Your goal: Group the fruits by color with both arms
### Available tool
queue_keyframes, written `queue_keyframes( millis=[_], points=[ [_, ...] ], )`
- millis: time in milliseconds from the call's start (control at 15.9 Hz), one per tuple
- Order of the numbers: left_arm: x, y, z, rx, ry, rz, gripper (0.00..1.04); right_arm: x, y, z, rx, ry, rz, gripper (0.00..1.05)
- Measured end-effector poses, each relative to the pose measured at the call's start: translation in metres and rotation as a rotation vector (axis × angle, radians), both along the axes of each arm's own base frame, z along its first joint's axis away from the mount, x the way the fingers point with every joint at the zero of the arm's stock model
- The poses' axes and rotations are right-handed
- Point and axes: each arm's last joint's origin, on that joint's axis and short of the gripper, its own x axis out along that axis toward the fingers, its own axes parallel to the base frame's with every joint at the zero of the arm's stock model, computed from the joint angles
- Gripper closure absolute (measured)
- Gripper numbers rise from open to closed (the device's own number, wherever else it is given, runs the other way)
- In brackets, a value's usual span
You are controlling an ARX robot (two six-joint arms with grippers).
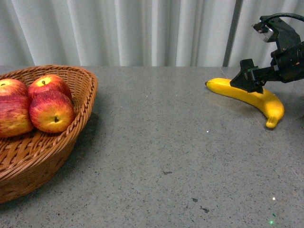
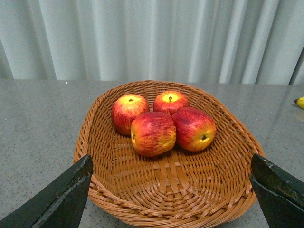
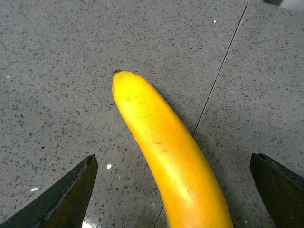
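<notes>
Right tool [image 1: 250, 76] spread wide over banana [image 1: 251, 98], fingers [image 3: 61, 199] apart on either side, not gripping. Banana flat on grey counter [image 1: 166, 142] at far right. Left tool [image 2: 171, 199] also wide open, hovering before wicker basket [image 2: 190, 199]. Four red apples [image 2: 153, 133] clustered inside basket, at counter's left.

The right arm [image 1: 287, 52] is black and chunky, made of blocky parts joined together. A thin black cable [image 1: 280, 16] curves over its top, and a small shiny grey piece [image 1: 264, 28] sits near the upper end. The right tool [image 1: 248, 76] is black too, with pointed tips. The left tool [image 2: 171, 194] shows only two dark, wedge-shaped fingers [image 2: 61, 199] (finely ridged, with a textured surface).
</notes>
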Motion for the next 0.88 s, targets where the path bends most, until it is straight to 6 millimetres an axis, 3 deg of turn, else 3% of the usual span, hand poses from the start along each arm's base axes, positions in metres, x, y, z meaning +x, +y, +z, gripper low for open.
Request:
queue_keyframes(
  millis=[314,440,566,629,692,880],
  points=[
    [0.0,0.0,0.0,0.0,0.0,0.0,0.07,0.014,0.002,-0.025,-0.092,0.117,0.017,0.07],
    [0.0,0.0,0.0,0.0,0.0,0.0,0.07,0.014,0.006,-0.023,-0.114,0.12,0.033,0.27],
    [0.0,0.0,0.0,0.0,0.0,0.0,0.07,0.016,0.011,-0.022,-0.098,0.095,0.047,0.54],
    [0.0,0.0,0.0,0.0,0.0,0.0,0.07,0.011,0.013,-0.014,-0.042,0.065,0.063,0.68],
    [0.0,0.0,0.0,0.0,0.0,0.0,0.07,0.004,0.013,-0.002,0.023,0.03,0.083,0.7],
    [0.0,0.0,0.0,0.0,0.0,0.0,0.07,-0.045,-0.001,0.077,0.202,-0.155,0.132,0.7]
  ],
)
